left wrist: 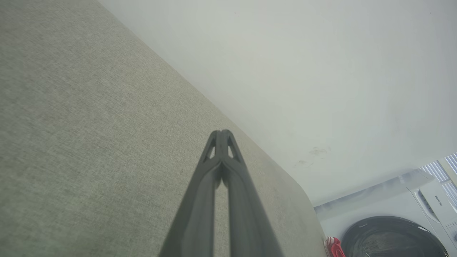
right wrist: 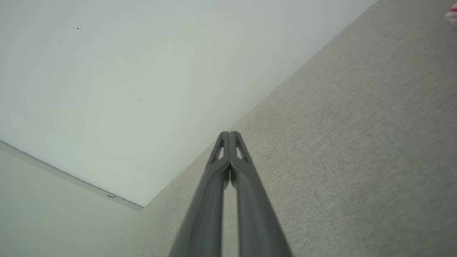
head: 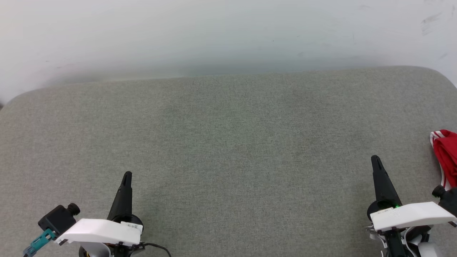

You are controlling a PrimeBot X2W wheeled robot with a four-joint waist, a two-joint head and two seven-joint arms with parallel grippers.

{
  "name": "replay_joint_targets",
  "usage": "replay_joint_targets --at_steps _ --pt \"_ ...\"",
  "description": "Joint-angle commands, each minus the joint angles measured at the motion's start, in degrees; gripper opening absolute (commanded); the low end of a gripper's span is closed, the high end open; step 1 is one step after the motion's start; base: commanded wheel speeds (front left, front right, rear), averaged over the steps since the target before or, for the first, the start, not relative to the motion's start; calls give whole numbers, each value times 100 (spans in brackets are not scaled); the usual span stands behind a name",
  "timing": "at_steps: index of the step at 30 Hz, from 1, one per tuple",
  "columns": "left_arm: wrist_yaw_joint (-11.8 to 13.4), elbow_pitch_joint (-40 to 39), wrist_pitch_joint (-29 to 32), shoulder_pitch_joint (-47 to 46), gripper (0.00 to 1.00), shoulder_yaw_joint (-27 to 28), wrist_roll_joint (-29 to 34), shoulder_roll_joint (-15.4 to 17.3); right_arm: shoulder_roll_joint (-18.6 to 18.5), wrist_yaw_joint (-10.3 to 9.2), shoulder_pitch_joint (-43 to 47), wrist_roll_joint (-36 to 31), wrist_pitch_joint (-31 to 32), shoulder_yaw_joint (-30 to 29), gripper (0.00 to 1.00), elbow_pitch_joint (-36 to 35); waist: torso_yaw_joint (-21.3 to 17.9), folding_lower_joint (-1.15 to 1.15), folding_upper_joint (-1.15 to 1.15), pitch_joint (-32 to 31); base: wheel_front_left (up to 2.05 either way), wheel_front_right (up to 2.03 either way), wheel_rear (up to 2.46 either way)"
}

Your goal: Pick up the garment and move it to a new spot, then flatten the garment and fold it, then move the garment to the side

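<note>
The garment (head: 447, 153) is a red heap with red-and-white striped trim at the table's far right edge, mostly cut off by the head view's border. A red scrap of the garment (left wrist: 335, 247) shows low in the left wrist view, and a striped corner of the garment (right wrist: 452, 13) at the right wrist view's top right. My right gripper (head: 375, 159) hovers just left of it, shut and empty. My left gripper (head: 127, 175) is at the lower left, far from the garment, shut with its tips (left wrist: 221, 132) together. The right fingertips (right wrist: 229, 133) also meet.
The grey fabric-covered table (head: 228, 142) stretches wide between the grippers, with a white wall (head: 228, 32) behind its far edge. A white washing machine (left wrist: 392, 228) with a dark round door stands beyond the table's right end.
</note>
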Motion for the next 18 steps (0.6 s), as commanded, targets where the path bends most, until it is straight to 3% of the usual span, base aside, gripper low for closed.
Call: replay_joint_targets --at_steps 1,18 --pt "-7 -19 50 -156 0 30 -227 40 -54 0 -115 248 66 -24 0 -27 4 0 0 -10 0 0 0" --pt "-9 142 312 -239 0 120 -1233 18 -63 0 -126 1323 332 -103 0 80 29 0 0 -83 0 0 0"
